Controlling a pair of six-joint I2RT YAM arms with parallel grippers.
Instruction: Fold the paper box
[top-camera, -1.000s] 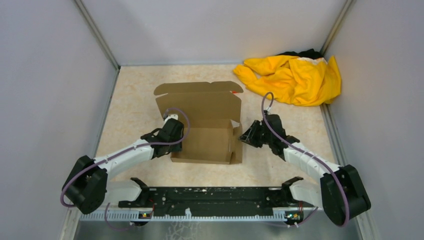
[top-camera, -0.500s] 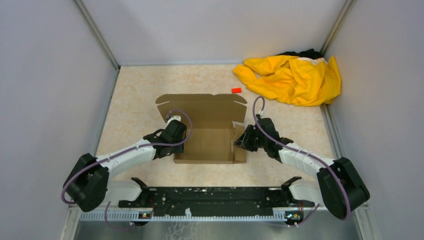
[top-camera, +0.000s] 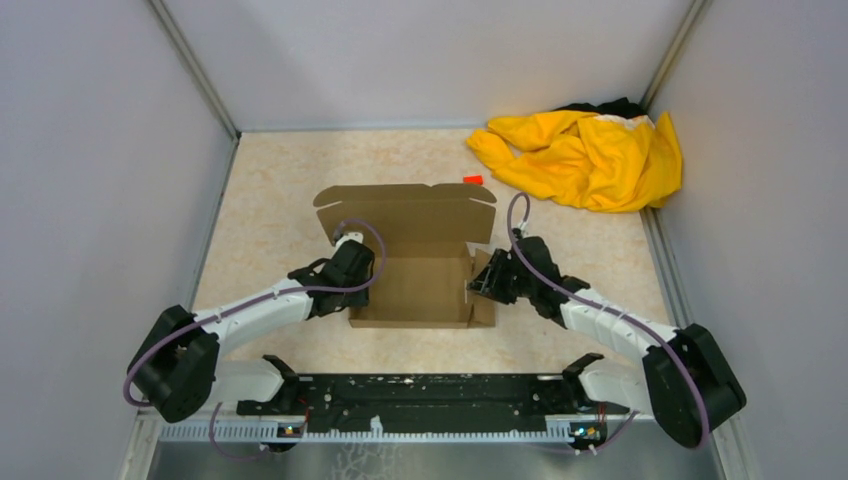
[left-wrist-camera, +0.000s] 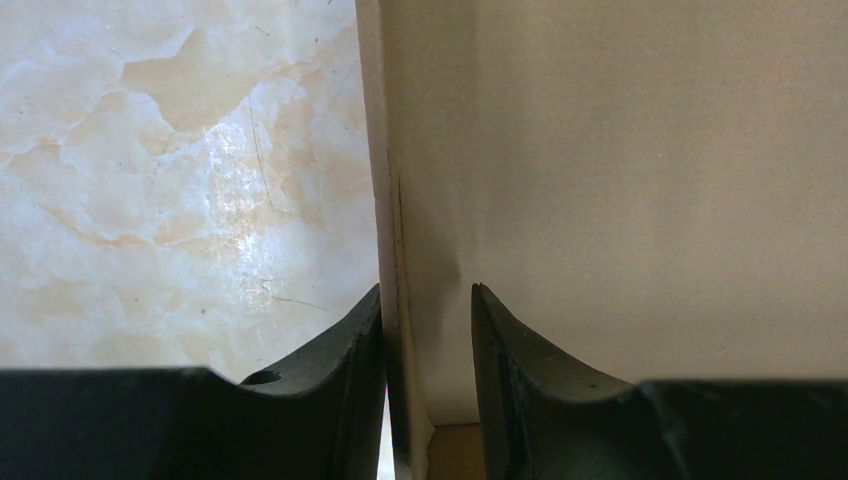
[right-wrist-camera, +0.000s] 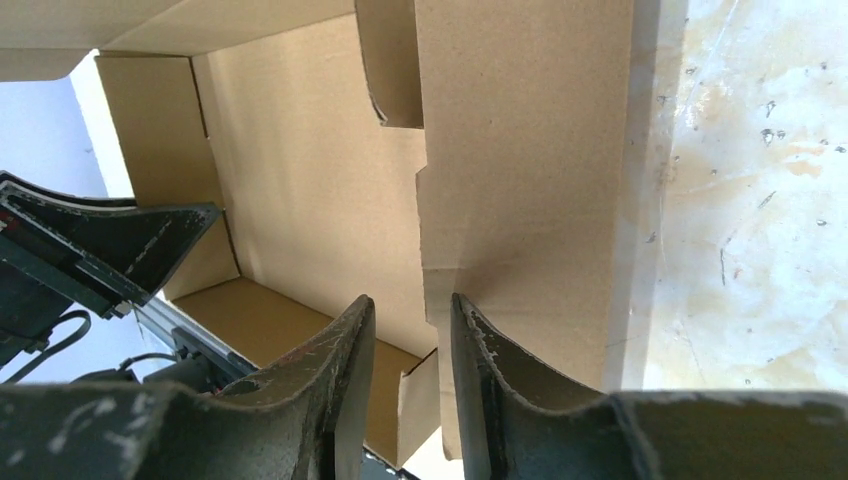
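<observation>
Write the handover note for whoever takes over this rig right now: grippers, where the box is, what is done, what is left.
Left gripper: open, jaws astride the left wall of the paper box, not clamped.
Right gripper: open, jaws astride the right wall.
Box: between the two grippers, with its lid up at the far side.
Done: tray walls raised.
Left, probably: seat the side walls, then close and tuck the lid.

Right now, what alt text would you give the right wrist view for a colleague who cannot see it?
The right gripper straddles an upright side wall of the brown paper box, jaws apart with a gap beside the cardboard. The box's open inside fills the left, and the marbled table shows on the right.
</observation>
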